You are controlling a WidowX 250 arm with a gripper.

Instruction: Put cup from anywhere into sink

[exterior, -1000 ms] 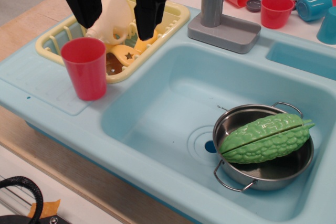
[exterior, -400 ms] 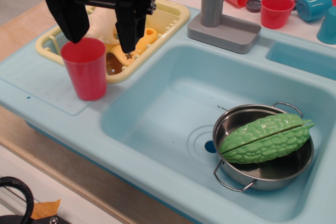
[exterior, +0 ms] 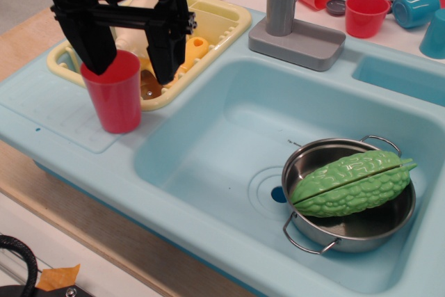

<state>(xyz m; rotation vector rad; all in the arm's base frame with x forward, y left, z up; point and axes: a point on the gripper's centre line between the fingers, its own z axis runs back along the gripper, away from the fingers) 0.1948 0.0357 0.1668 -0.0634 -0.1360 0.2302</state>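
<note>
One pot (exterior: 348, 231) (gourd-filled (exterior: 351, 182)) in sink (exterior: 208, 137)

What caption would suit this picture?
Open black hand straddling a red cup beside the blue sink.

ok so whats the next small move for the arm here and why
Probably lower a little further, then close. The gripper is open, its fingers flanking the rim of the upright red cup on the drainboard, so the hold looks too high to be secure. The sink comes after.
</note>
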